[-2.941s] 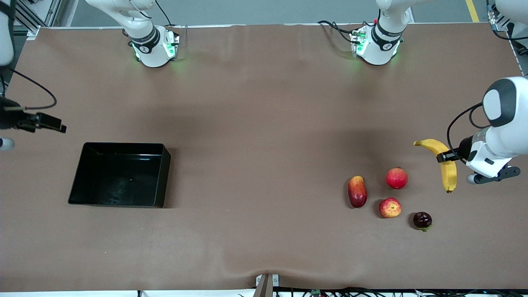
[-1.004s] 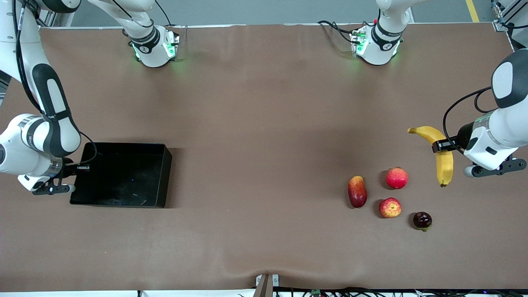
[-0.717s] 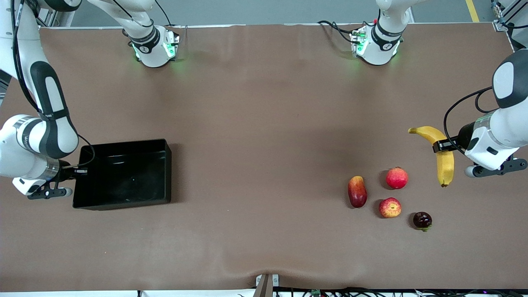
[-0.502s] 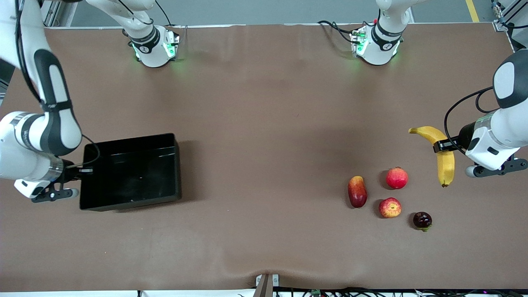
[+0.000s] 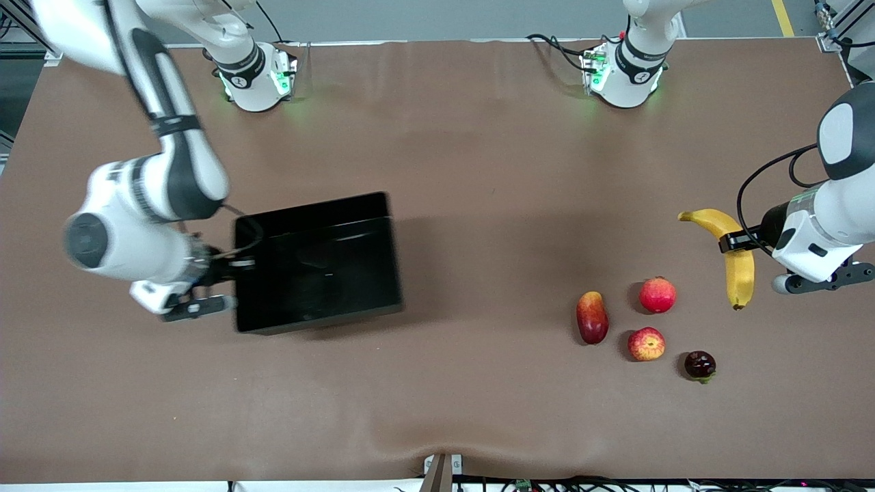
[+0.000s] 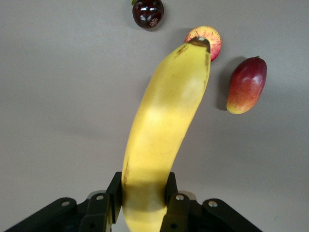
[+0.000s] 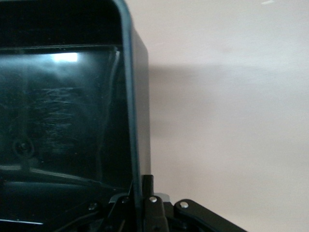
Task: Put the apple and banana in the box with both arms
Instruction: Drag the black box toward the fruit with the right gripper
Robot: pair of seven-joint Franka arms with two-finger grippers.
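My right gripper (image 5: 236, 263) is shut on the end wall of the black box (image 5: 311, 205), which sits askew toward the middle of the table. The right wrist view shows the wall (image 7: 130, 96) pinched in my right gripper (image 7: 137, 191). My left gripper (image 5: 733, 242) is shut on the yellow banana (image 5: 742, 273) and holds it above the table at the left arm's end. In the left wrist view the banana (image 6: 164, 125) sticks out of my left gripper (image 6: 145, 198). The apple (image 5: 647, 344) lies on the table, and the banana's tip partly hides the apple (image 6: 212, 41) in that view.
A pinkish-red round fruit (image 5: 657, 294) lies farther from the front camera than the apple. A red-and-yellow mango-like fruit (image 5: 592, 317) lies beside the apple toward the right arm's end. A small dark fruit (image 5: 700, 364) lies beside it toward the left arm's end.
My right gripper has come in, shut on the box's end wall and moved the box toward the middle of the table. My left gripper has raised the banana slightly and now holds still.
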